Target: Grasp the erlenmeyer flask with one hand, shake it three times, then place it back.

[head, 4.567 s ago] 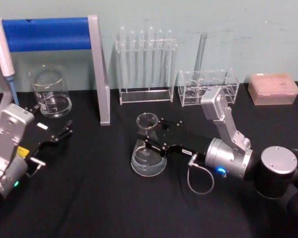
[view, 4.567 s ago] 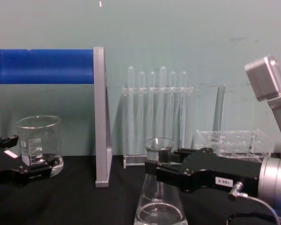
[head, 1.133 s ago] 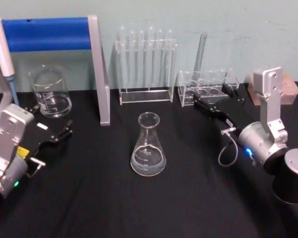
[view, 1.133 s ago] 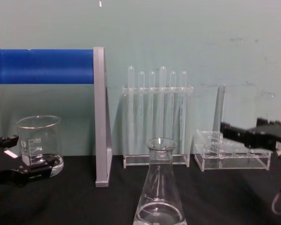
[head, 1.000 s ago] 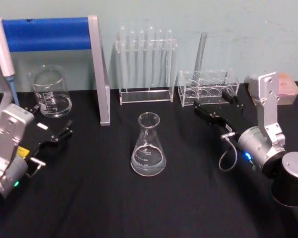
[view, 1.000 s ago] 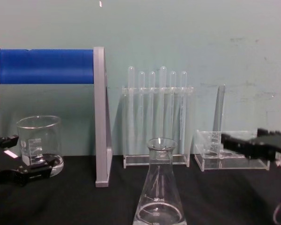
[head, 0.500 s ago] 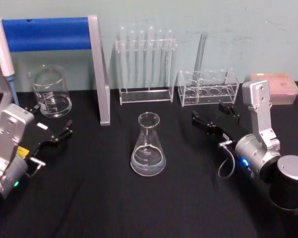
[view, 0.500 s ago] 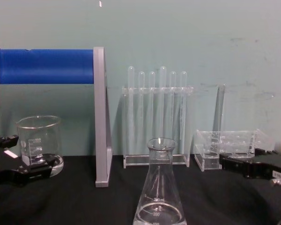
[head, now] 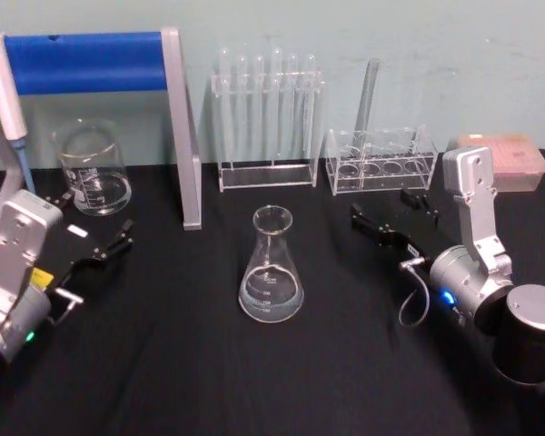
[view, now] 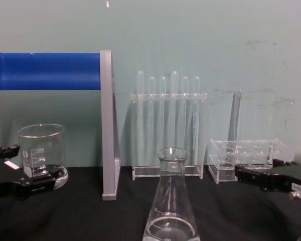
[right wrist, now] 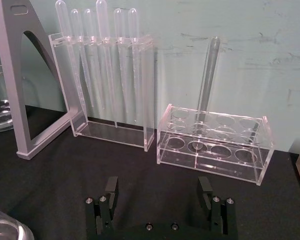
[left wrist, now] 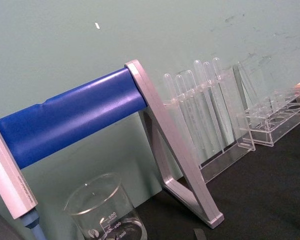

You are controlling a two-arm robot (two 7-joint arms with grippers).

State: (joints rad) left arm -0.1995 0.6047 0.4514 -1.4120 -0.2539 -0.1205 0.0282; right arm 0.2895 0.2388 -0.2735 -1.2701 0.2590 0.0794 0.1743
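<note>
On the robot's left, the left hand [head: 98, 247] rests parked at about nine o'clock on the black tabletop [head: 163, 363], just in front of the glass beaker [head: 93, 167], exactly where it sat several seconds ago; its fingers stand apart around nothing. Behind it the blue-barred stand [head: 118, 64] and its grey upright are unmoved.

At the centre of the tabletop stands the erlenmeyer flask [head: 272, 268], upright on its wide base with a little clear liquid in the bottom, free of any grip. In the chest view the erlenmeyer flask [view: 171, 203] sits low in the middle, with the rack of test tubes behind it at twelve o'clock.

The change is on the right. Several seconds ago the right hand [head: 392, 216] was closed about the flask's neck; a second ago it was already off the glass and up near the clear test-tube rack [head: 380, 161], and it has since drawn back and lowered to about three o'clock of the flask, well apart from it. Over the last half second it has barely moved. Its fingers are spread wide and hold nothing, which the right wrist view confirms, with the right hand [right wrist: 160, 192] facing the rack and its single test tube [right wrist: 208, 77].

I judge the flask has been set back and released, so the task looks finished, with only the arm's retreat left.
</note>
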